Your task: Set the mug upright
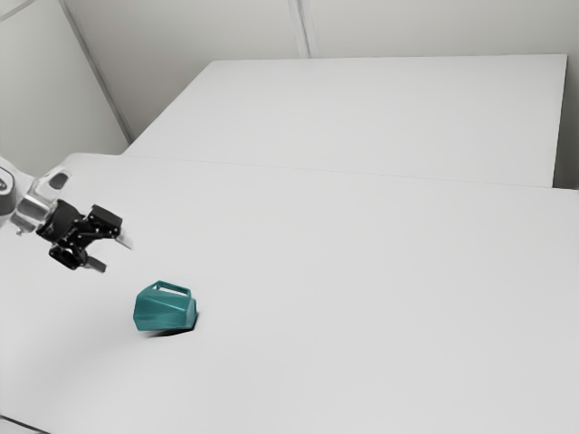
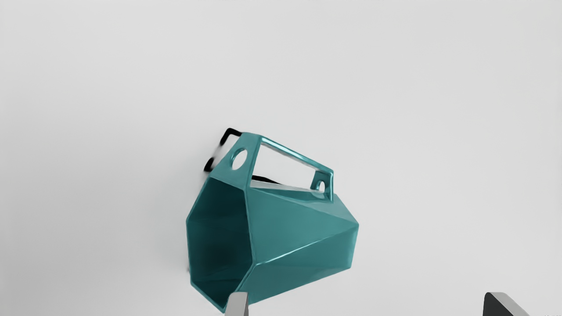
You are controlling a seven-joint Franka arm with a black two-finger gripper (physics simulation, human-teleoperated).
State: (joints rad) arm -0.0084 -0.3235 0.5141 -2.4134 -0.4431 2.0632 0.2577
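The black gripper point(image 1: 110, 254) hangs over the table at the exterior view's left, its two fingers wide apart with nothing between them. A teal faceted mug point(image 1: 165, 309) lies on its side on the table, below the gripper and toward the exterior view's right, its handle uppermost. In the wrist view the mug point(image 2: 298, 237) shows its dark open mouth on one side and its narrower base on the other. One fingertip of the open gripper point(image 2: 366, 303) overlaps the mug's rim in that picture; whether they touch cannot be told.
The mug rests on a broad white table point(image 1: 362, 298). Behind it stands another white surface point(image 1: 389, 108), near the back wall. A thin dark line point(image 1: 23, 423) runs along the exterior view's lower left corner.
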